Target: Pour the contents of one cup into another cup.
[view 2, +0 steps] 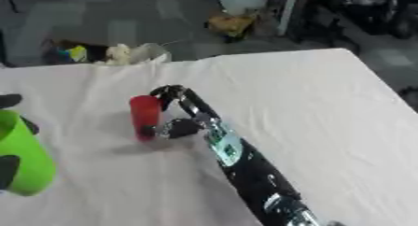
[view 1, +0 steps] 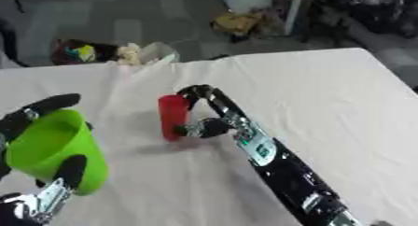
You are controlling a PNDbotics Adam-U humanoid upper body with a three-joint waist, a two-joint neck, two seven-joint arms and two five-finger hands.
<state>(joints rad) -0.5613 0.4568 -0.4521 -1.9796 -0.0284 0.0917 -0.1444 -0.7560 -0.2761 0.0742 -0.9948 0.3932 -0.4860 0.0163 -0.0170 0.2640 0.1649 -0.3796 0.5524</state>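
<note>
- Left eye view, nearest corner first: the left hand is low at the left edge, dark fingers curled round the green cup, one over the far rim and another pressed on the near side
- That green cup is tilted, its open mouth turned up and leftward, and it is lifted clear of the cloth
- Coming up from the bottom right, the right arm runs diagonally across the white tablecloth toward the middle, black with silver patches along it
- At its end, the right hand has its fingers wrapped on the red cup, one hooked over the top edge and others against the lower side
- Red cup stands about upright near the centre of the table, a little left of middle, well apart from the green one, with a soft shadow on the cloth at its base
- The green cup looks empty; what is inside the red cup cannot be seen
- Farther back, past the table's far edge, a grey floor with a clear container and some colourful clutter just beside it
</note>
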